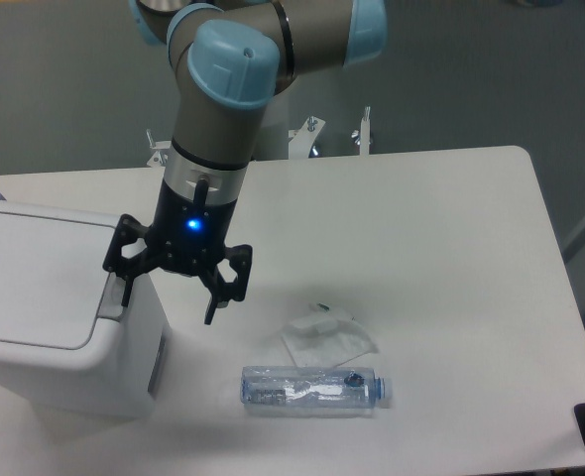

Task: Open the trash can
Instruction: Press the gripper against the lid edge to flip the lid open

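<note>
The trash can (55, 317), a big white boxy bin with a flat lid lying shut, stands at the table's left edge. My gripper (167, 305) hangs open over the bin's right front corner. One finger (125, 290) points down at the lid's right edge, close to the push tab; I cannot tell whether it touches. The other finger (211, 302) hangs free over the table right of the bin. Nothing is between them.
A clear plastic bottle (314, 389) lies on its side near the table's front edge. A crumpled white wrapper (327, 337) lies just behind it. The white table (441, 248) runs right to a rounded corner.
</note>
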Controlling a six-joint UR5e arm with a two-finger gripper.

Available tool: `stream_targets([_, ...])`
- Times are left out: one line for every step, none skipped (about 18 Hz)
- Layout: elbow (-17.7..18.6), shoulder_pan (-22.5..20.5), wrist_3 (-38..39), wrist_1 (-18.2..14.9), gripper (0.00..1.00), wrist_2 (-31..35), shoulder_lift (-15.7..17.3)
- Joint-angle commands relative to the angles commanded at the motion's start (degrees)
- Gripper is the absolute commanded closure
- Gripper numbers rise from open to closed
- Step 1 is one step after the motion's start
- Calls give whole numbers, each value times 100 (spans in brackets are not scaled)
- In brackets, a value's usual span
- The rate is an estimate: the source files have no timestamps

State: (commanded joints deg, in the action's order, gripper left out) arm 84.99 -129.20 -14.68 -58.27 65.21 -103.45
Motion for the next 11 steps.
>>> stream_targets([0, 9, 9, -9, 0, 0, 9])
stream_targets([0, 17, 9, -9, 0, 0, 18])
stream_targets([0, 52, 9, -9, 0, 0, 18])
stream_targets([9, 70, 9, 0, 0, 0, 9])
stream_targets([9, 70, 9, 9, 0, 9, 0])
stream_targets([17, 70, 9, 9, 0, 9, 0])
stream_targets([17, 70, 9, 9, 0, 9, 0])
stream_targets([17, 70, 9, 9, 0, 9, -9])
stream_targets([17, 70, 9, 9, 0, 9, -9])
stream_targets([17, 70, 9, 17, 0, 9, -9])
stream_targets([17, 70, 9, 17, 0, 9, -17])
